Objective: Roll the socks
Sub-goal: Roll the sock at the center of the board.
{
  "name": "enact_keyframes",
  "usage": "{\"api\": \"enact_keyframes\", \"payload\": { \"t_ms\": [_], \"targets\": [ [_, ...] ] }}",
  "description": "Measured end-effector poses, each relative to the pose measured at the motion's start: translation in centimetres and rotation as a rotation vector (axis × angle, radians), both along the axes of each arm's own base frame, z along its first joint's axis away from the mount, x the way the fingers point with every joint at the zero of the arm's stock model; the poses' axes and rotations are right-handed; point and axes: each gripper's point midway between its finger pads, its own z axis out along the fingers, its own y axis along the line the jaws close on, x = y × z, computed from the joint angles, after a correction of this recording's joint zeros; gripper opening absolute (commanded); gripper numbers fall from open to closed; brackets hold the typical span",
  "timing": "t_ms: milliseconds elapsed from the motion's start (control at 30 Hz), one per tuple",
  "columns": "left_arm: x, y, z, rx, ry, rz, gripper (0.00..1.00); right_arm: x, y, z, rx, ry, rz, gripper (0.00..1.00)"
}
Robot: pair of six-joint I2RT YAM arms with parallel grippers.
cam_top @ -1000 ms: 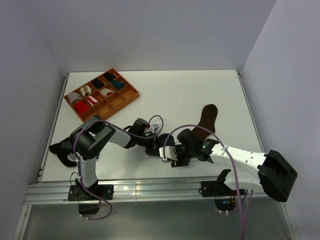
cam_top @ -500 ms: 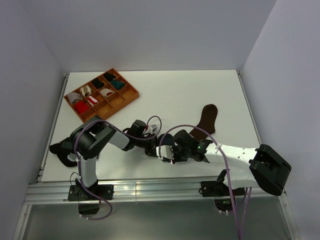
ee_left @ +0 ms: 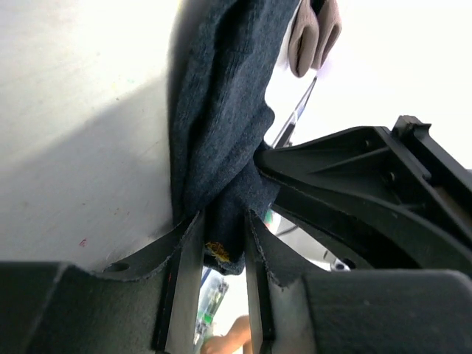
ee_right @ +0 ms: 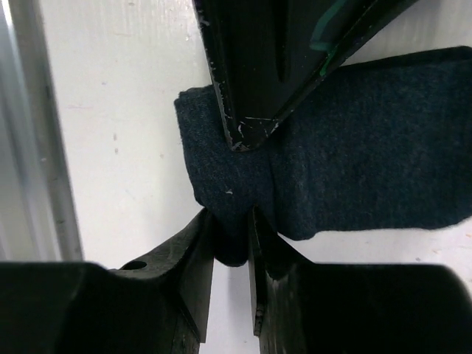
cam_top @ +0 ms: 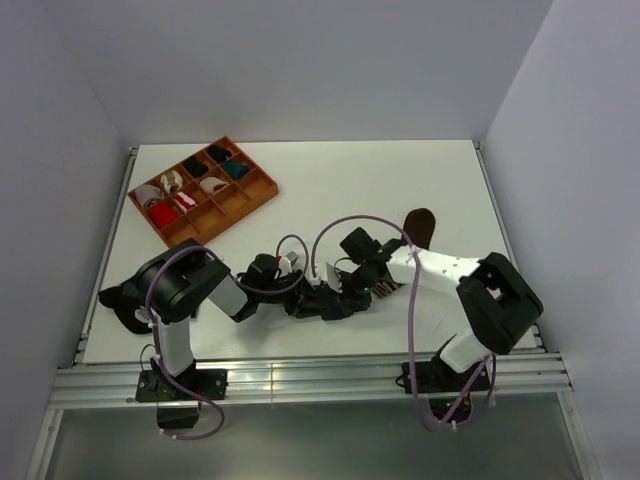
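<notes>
The dark navy fabric sock lies bunched on the white worktop near its front edge, caught between the two arms, which meet nose to nose over it. The right claw is clenched on a fold at one end of the cloth, which fills the narrow gap between its fingers. That looks like an anchor, so the fabric can be turned over on itself. The left claw has another fold of the same sock between its fingers. Whether it presses that fold or merely brackets it, I cannot tell. With both claws this close, the roll seems only begun and loosely gathered. The brown fabric sock lies flat just behind the right arm, not yet rolled. The orange divided tray sits well apart at the far left.
</notes>
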Motion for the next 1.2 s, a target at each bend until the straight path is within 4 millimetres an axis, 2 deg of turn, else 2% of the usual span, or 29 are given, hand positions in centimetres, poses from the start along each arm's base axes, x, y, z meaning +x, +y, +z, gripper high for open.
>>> {"api": "enact_keyframes", "payload": {
  "t_ms": [167, 333, 567, 667, 800, 1000, 1200],
  "targets": [
    [0.3, -0.1, 0.1, 0.009, -0.048, 0.060, 0.34, 0.1, 0.0, 0.0, -0.032, 0.192, -0.006, 0.22],
    [0.8, 0.7, 0.5, 0.051, -0.137, 0.152, 0.35, 0.2, -0.1, -0.1, -0.058, 0.386, -0.022, 0.22],
    [1.9, 1.7, 3.5, 0.143, -0.372, 0.225, 0.43, -0.2, -0.7, 0.0, -0.110, 0.610, -0.055, 0.22],
    [2.4, 1.3, 4.7, 0.194, -0.504, 0.204, 0.44, -0.5, -0.9, 0.0, -0.142, 0.676, -0.061, 0.22],
    [2.9, 0.7, 5.3, 0.253, -0.652, 0.140, 0.45, -0.5, -1.0, 0.0, -0.173, 0.727, -0.071, 0.22],
    [2.5, 0.6, 4.6, 0.290, -0.792, 0.026, 0.46, -0.4, -1.0, 0.0, -0.199, 0.768, -0.089, 0.22],
    [1.5, -0.2, 3.9, 0.238, -0.849, -0.063, 0.49, -0.3, -1.0, 0.0, -0.211, 0.784, -0.105, 0.22]
  ]
}}
